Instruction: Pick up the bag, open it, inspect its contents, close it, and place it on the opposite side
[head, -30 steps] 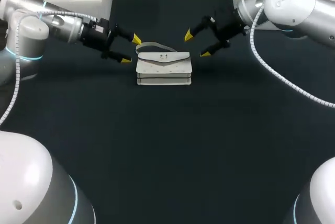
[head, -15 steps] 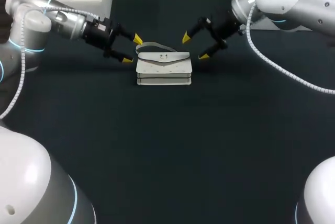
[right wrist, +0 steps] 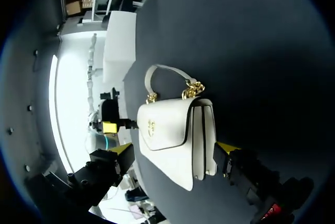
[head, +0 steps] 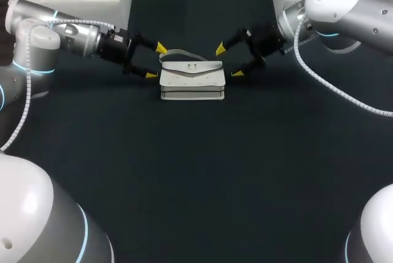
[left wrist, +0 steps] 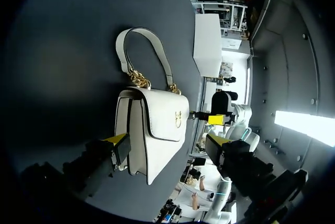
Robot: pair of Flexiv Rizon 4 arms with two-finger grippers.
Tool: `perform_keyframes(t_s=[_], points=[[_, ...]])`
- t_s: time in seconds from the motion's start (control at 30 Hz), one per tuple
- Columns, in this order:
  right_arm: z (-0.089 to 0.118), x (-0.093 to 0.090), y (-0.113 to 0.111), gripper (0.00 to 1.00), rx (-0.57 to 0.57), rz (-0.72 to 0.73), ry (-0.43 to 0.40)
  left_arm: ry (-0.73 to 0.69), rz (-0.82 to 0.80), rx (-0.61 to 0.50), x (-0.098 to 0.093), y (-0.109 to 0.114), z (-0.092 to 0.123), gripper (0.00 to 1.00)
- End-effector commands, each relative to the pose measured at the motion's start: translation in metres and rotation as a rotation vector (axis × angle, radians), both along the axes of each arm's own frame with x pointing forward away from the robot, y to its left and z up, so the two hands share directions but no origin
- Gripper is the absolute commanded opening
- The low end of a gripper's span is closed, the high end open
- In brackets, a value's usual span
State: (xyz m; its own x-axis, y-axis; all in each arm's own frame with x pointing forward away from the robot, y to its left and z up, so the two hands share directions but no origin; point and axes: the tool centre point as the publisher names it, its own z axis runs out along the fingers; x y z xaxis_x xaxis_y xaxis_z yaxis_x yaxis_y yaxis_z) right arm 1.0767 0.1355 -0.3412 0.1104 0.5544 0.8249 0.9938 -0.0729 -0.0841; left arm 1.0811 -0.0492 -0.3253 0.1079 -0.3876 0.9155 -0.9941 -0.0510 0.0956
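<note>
Head view: the left pincer [head: 155,61] and right pincer [head: 228,60], both released, flank the white handbag [head: 192,80] lying on its back; uneven closing could shift it.

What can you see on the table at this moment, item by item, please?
White leather flap handbag: one, white, far middle of the table, flap shut.
Handbag strap: one, pale, looped on the table behind the bag.
Gold chain links: two short runs, gold, joining strap to bag.
Gold clasp: one, gold, on the flap.
Dark cloth-covered table: one, black, under everything.
Left end effector: one, black with yellow tips, open, beside the bag's left end.
Right end effector: one, black with yellow tips, open, beside the bag's right end.
</note>
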Motion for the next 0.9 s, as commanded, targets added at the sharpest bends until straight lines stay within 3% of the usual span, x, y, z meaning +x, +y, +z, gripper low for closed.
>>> perform_keyframes(t_s=[0.03, 0.23, 0.47, 0.67, 0.8, 0.9], points=[[-0.004, 0.001, 0.006, 1.0, 0.028, 0.003, -0.006, -0.024, 0.022, -0.006, -0.007, -0.003, -0.001, 0.88], [-0.008, 0.003, 0.012, 0.96, 0.05, 0.011, 0.01, -0.07, -0.005, -0.012, -0.009, -0.008, -0.001, 0.68], [-0.013, 0.005, 0.015, 0.77, 0.075, 0.01, 0.032, -0.078, -0.019, -0.012, -0.009, -0.01, -0.007, 0.58], [-0.014, 0.009, 0.019, 0.57, 0.092, 0.002, 0.04, -0.083, -0.026, -0.023, -0.009, -0.012, -0.012, 0.63], [-0.018, 0.009, 0.024, 0.51, 0.096, 0.01, 0.052, -0.083, -0.027, -0.031, -0.008, -0.012, -0.016, 0.47], [-0.022, 0.009, 0.028, 0.49, 0.091, 0.017, 0.061, -0.083, -0.024, -0.036, -0.007, -0.012, -0.018, 0.42]])
